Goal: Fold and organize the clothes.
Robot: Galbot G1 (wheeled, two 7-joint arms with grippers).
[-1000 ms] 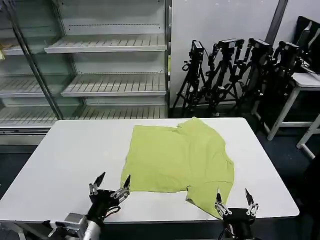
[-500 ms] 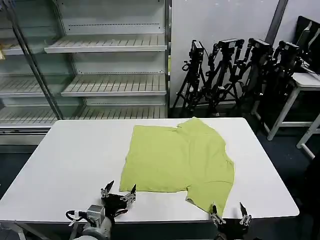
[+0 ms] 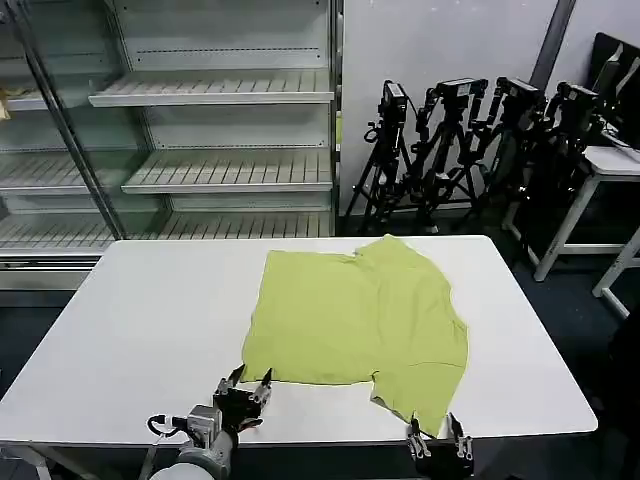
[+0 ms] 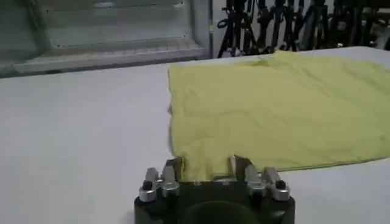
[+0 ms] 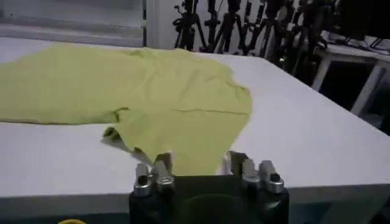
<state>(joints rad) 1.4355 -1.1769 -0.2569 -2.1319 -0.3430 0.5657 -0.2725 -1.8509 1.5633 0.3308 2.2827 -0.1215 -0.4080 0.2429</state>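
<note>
soft matt cloth t-shirt [image 3: 360,315], faintly creased, on a smooth white table [image 3: 150,310], probably laminate

The T-shirt [image 3: 358,315] is plain lime green, with no print. The table [image 3: 150,320] is white. The tripods [image 3: 460,150] are black.

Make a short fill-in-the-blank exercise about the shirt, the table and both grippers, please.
1. The plain lime-green short-sleeved T-shirt lies on a flat ____ table.
2. The left gripper is at the shirt's near ____ corner.
3. The right gripper is at the table's ____ edge.

Missing words: white; left; near
</note>
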